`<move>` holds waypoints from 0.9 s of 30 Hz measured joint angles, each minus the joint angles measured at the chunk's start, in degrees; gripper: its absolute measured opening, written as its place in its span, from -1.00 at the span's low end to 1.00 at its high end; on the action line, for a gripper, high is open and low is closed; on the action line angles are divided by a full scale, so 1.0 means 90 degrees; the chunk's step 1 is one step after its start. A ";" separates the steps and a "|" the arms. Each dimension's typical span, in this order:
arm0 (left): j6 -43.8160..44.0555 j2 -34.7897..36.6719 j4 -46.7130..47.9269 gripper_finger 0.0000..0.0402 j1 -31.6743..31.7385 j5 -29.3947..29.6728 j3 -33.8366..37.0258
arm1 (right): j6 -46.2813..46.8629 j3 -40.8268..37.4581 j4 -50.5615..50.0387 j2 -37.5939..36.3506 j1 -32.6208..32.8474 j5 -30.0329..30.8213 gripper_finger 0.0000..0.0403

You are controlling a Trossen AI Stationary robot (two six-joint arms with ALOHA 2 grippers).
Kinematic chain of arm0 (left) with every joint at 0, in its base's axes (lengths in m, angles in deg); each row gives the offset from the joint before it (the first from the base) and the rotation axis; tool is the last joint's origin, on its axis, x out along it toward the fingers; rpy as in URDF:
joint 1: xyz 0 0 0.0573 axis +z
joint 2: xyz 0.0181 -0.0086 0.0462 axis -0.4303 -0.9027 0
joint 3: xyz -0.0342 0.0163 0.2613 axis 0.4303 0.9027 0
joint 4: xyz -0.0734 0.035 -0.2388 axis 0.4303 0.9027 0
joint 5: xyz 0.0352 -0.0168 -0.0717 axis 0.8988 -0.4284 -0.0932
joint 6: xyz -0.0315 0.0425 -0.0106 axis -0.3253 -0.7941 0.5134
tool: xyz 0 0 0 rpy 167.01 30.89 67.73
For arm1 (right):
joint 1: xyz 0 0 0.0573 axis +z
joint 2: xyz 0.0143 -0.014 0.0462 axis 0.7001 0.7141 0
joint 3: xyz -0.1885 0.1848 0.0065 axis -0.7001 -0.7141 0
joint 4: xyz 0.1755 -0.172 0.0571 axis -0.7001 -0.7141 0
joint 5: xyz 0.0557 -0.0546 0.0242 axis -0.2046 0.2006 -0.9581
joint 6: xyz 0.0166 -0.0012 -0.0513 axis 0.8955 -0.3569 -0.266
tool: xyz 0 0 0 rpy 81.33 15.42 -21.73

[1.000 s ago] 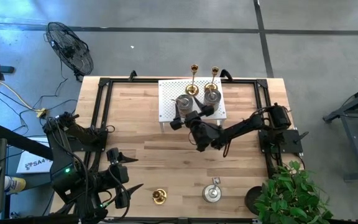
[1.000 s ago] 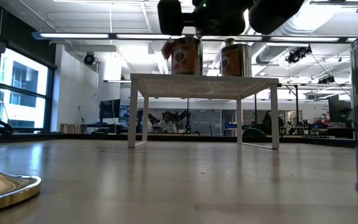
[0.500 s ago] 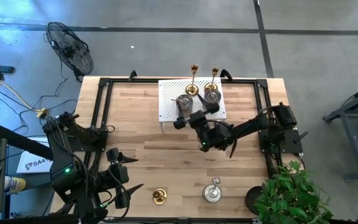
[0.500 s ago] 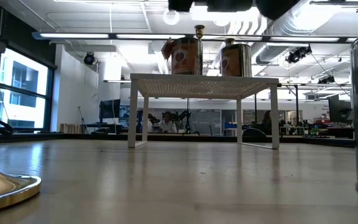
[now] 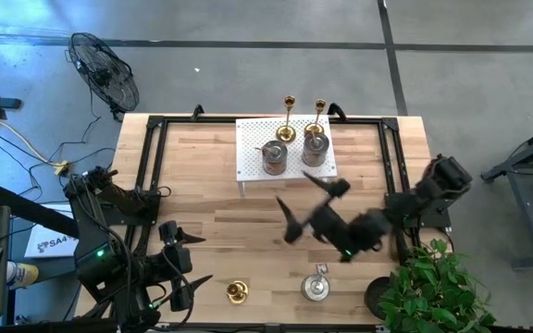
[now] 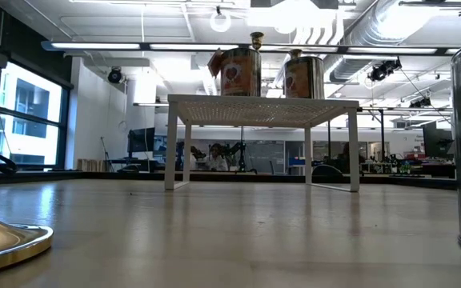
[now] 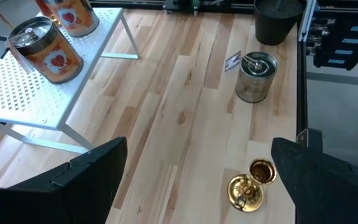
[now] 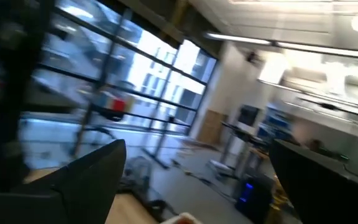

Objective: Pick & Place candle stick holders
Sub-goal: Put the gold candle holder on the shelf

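Note:
Two gold candlesticks (image 5: 289, 118) (image 5: 318, 116) stand at the far edge of the white rack (image 5: 253, 153). Two squat cylindrical holders (image 5: 274, 157) (image 5: 315, 146) stand on the rack; they also show in the low view (image 6: 238, 72) (image 6: 302, 74). A third gold candlestick (image 5: 238, 292) and a third cylindrical holder (image 5: 316, 285) stand on the table near its near edge. My right gripper (image 5: 305, 208) is open and empty, raised above mid-table between the rack and the near holder. My left gripper (image 5: 192, 259) is open and empty at the near left.
A black pot (image 5: 378, 296) with a green plant (image 5: 428, 287) stands at the near right corner. A black frame (image 5: 155, 166) runs round the table. The wood between rack and near edge is bare (image 7: 185, 112).
My right gripper has drawn back from the left holder on the rack toward the table's near and right edges, rising out of the low view and tipping up so its wrist camera looks into the room. The holders on the rack have stayed in place.

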 joint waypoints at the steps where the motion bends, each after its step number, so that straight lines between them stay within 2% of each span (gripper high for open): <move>1: 0.0000 0.0000 -0.0004 0.95 0.0000 0.0000 0.0000 | 0.0075 0.0000 -0.0152 -0.0071 0.0187 0.0006 0.93; 7: 0.0010 -0.0027 -0.0074 0.95 0.0002 0.0012 0.0175 | 0.0466 0.0000 -0.1006 -0.0369 0.1292 0.0152 0.91; 13: 0.0012 -0.0038 -0.1265 0.95 0.0103 -0.0486 0.0711 | 0.0612 0.0000 -0.1108 -0.0427 0.2049 0.0600 0.91; 18: -0.0535 -0.0044 -0.2558 0.95 0.0092 -0.1427 0.1116 | 0.0930 0.0000 -0.1390 -0.0427 0.2342 0.1005 0.91; 23: -0.0669 -0.0044 -0.3551 0.95 0.0083 -0.2235 0.1342 | 0.1657 0.0000 -0.2195 -0.0427 0.2425 0.1236 0.90; 27: -0.0667 -0.0044 -0.3951 0.95 0.0083 -0.2361 0.1503 | 0.2580 0.0000 -0.3036 -0.0427 0.2424 0.1298 0.90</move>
